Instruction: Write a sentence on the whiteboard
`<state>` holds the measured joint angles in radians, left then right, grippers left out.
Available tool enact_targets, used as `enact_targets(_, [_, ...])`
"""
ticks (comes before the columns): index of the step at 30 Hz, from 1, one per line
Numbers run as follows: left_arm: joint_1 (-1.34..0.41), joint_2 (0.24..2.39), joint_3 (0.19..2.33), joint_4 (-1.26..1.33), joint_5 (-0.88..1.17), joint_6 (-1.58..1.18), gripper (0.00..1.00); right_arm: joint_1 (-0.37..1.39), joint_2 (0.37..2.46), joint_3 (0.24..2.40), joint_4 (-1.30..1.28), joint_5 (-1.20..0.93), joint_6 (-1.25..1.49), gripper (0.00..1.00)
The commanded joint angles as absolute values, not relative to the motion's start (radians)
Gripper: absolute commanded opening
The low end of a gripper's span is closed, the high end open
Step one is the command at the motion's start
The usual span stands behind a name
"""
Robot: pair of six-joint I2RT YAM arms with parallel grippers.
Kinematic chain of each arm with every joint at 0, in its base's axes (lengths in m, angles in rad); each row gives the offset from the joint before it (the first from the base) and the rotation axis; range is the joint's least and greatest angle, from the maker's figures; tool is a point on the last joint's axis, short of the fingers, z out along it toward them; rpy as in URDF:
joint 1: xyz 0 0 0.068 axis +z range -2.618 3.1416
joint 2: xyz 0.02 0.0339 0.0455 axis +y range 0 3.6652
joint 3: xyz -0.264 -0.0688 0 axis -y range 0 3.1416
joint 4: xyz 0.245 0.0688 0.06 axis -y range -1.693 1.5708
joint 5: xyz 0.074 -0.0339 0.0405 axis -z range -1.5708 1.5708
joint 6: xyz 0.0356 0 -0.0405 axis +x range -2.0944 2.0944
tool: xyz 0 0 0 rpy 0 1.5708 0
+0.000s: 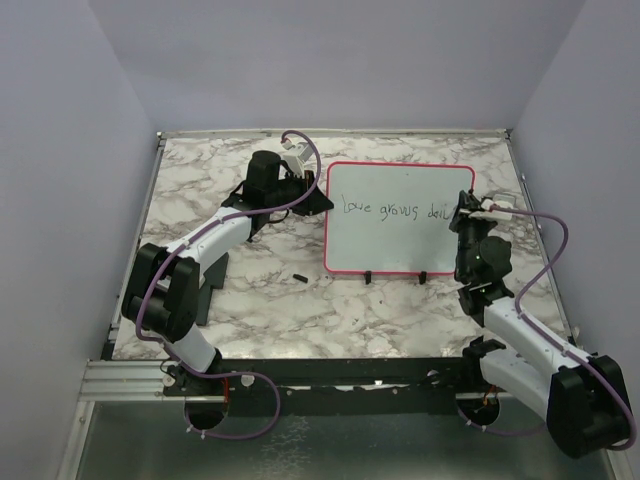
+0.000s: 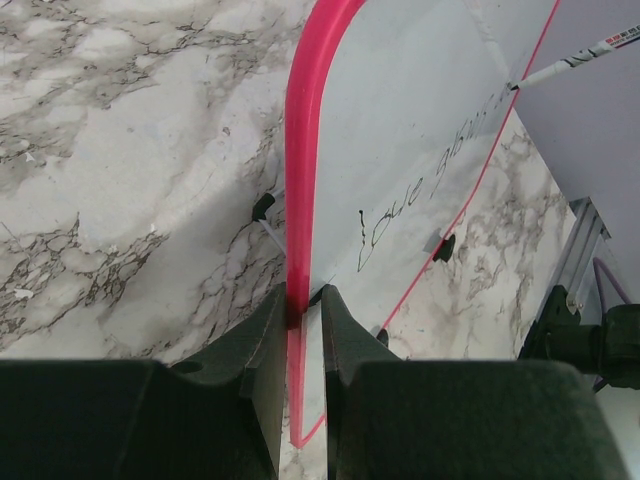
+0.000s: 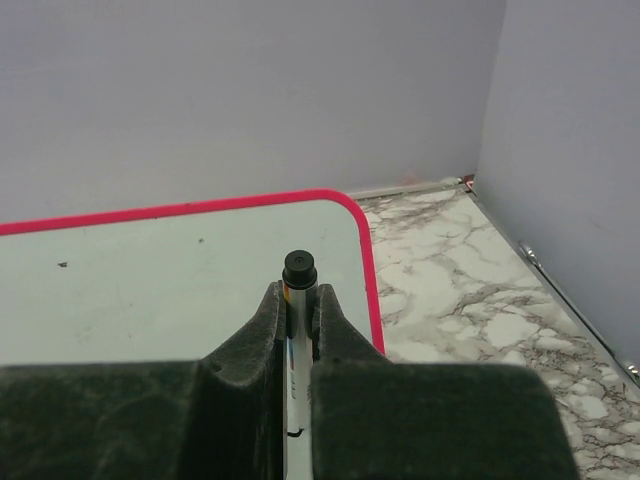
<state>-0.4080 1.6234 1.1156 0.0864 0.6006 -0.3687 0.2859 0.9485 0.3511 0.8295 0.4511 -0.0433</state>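
The whiteboard (image 1: pixel 400 240), white with a pink frame, stands upright at the table's back right. The sentence (image 1: pixel 395 210) runs across it in thin dark script, reading about "Love grows dail". My left gripper (image 1: pixel 318 203) is shut on the board's left edge; in the left wrist view its fingers (image 2: pixel 262 340) pinch the pink frame (image 2: pixel 300 200). My right gripper (image 1: pixel 465 215) is shut on a white marker (image 3: pixel 298 275), held at the board's right end (image 3: pixel 150 280). The marker's (image 2: pixel 585 58) tip touches the board where the writing (image 2: pixel 420 190) ends.
A small black cap (image 1: pixel 298 275) lies on the marble table (image 1: pixel 250 310) left of the board's bottom corner. Two black clips (image 1: pixel 369 277) sit on the board's bottom edge. A dark flat piece (image 1: pixel 213 285) lies under the left arm. Lilac walls close in on three sides.
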Motion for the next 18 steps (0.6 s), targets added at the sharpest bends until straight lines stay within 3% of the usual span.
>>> enact_targets(1, [-0.397,1.587,1.111,0.11,0.569,-0.355,0.0,0.282,0.956,0.379,0.845,0.453,-0.062,0.01])
enact_targets(18, [-0.397,1.59,1.111,0.11,0.568,-0.353,0.0,0.282,0.847,0.359,0.787,0.424,-0.01,0.01])
